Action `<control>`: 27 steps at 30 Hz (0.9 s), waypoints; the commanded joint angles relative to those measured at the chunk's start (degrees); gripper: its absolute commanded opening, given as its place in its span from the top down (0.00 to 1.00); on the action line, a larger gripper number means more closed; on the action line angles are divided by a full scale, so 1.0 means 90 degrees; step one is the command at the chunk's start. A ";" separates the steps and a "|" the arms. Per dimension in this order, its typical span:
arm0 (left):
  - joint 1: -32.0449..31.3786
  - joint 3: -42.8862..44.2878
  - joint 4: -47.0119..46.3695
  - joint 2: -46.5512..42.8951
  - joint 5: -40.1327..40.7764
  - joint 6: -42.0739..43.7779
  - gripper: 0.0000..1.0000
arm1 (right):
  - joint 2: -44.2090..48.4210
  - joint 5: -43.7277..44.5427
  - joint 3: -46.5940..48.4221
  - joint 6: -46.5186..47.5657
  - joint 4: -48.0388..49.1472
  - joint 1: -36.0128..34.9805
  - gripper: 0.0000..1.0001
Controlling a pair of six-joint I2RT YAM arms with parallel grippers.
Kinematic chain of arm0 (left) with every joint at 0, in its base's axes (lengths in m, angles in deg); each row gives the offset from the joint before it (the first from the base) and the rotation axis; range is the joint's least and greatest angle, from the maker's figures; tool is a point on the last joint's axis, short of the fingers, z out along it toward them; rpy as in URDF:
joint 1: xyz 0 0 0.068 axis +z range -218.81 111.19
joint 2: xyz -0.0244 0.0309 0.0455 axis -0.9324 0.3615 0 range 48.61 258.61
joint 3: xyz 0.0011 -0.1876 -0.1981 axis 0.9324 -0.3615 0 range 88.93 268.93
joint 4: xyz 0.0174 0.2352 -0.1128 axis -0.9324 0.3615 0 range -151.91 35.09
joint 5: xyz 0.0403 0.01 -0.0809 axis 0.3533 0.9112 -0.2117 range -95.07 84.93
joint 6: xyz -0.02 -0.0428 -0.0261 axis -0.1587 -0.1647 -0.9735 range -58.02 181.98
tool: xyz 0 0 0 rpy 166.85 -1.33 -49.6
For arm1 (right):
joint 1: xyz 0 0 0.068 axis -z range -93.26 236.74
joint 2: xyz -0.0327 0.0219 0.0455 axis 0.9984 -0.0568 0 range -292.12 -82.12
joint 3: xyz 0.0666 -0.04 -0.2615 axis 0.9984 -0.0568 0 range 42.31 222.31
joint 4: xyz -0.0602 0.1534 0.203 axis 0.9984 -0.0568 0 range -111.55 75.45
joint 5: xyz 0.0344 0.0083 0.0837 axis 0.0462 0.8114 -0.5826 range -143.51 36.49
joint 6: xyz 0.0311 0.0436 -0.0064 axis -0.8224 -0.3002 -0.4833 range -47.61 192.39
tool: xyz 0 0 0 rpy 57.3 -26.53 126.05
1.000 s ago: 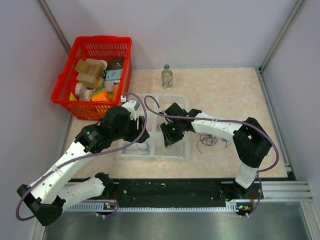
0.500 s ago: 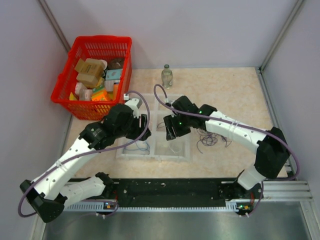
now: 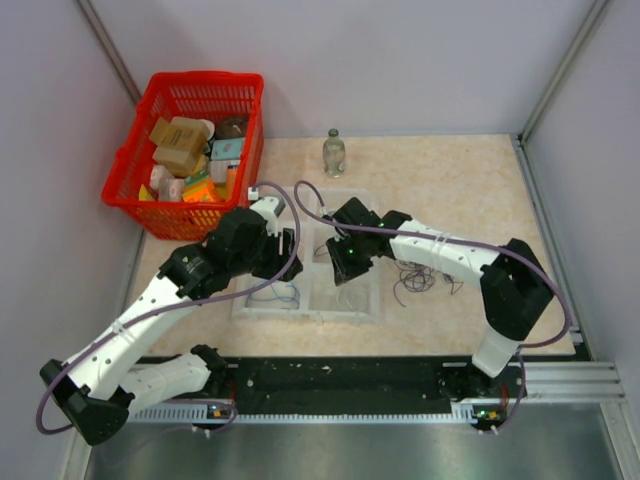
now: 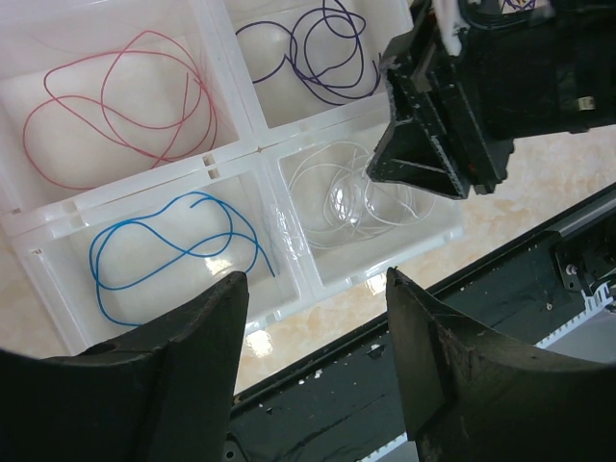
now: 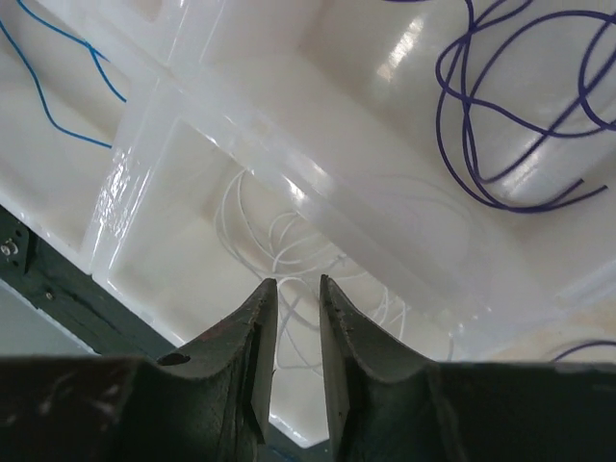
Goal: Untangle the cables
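Note:
The tangled bunch of cables (image 3: 421,281), thin dark purple loops, lies on the table right of the clear compartment tray (image 3: 262,306). The tray holds sorted wires: pink (image 4: 106,106), purple (image 4: 318,48), blue (image 4: 164,255) and white (image 4: 366,197). My right gripper (image 5: 298,289) hangs low over the white-wire compartment (image 5: 289,255), its jaws a narrow gap apart with nothing clamped; it also shows in the left wrist view (image 4: 423,144). My left gripper (image 4: 318,289) is open and empty above the tray's near edge, over the blue-wire side.
A red basket (image 3: 190,150) full of boxes stands at the back left. A small glass bottle (image 3: 333,153) stands behind the tray. The black rail (image 3: 350,375) runs along the table's near edge.
My right arm swung out to the right and came back in, its gripper staying over the tray's right compartments. My left arm shifted slightly toward the tray, then held still.

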 commanded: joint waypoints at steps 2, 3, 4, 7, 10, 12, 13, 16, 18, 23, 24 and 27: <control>0.0015 -0.0002 -0.0284 -0.0034 -0.0094 0.0111 0.36 | -0.0730 -0.0566 0.0253 0.0006 0.0815 -0.0027 0.79; 0.0015 -0.0002 -0.0294 -0.0024 -0.0104 0.0121 0.36 | -0.0887 -0.0644 0.0351 -0.0004 0.0835 -0.0027 0.80; 0.0015 0.0008 -0.0294 -0.0014 -0.0124 0.0140 0.36 | -0.0975 -0.0674 0.0448 -0.0052 0.0807 -0.0037 0.81; 0.0015 0.0057 -0.0275 0.0005 -0.0095 0.0170 0.36 | -0.0753 -0.0538 0.0537 -0.0053 0.0758 -0.0037 0.79; 0.0015 0.0067 -0.0362 0.0044 -0.0153 0.0179 0.36 | -0.0342 -0.0352 0.0625 -0.0014 0.0553 0.0002 0.72; 0.0024 0.0057 -0.0411 0.0074 -0.0173 0.0179 0.36 | -0.0128 -0.0332 0.0742 -0.0072 0.0378 0.0080 0.70; 0.0015 0.0057 -0.0431 0.0083 -0.0182 0.0170 0.36 | -0.0001 -0.0322 0.0820 -0.0121 0.0290 0.0119 0.69; 0.0024 0.0047 -0.0499 0.0132 -0.0231 0.0170 0.36 | 0.0409 -0.0167 0.1054 -0.0257 -0.0061 0.0256 0.65; 0.0015 0.0057 -0.0509 0.0162 -0.0251 0.0189 0.36 | 0.0634 0.0048 0.1094 -0.0520 -0.0529 0.0547 0.57; 0.0024 0.0037 -0.0538 0.0210 -0.0300 0.0199 0.36 | 0.1308 -0.0273 0.0130 -0.0863 -0.1379 0.1359 0.39; 0.0024 0.0028 -0.0538 0.0230 -0.0319 0.0199 0.36 | 0.1444 -0.0303 -0.0095 -0.0863 -0.1545 0.1418 0.38; 0.0024 0.0037 -0.0568 0.0288 -0.0368 0.0218 0.36 | 0.1845 -0.0964 -0.1120 -0.0844 -0.1586 0.1535 0.37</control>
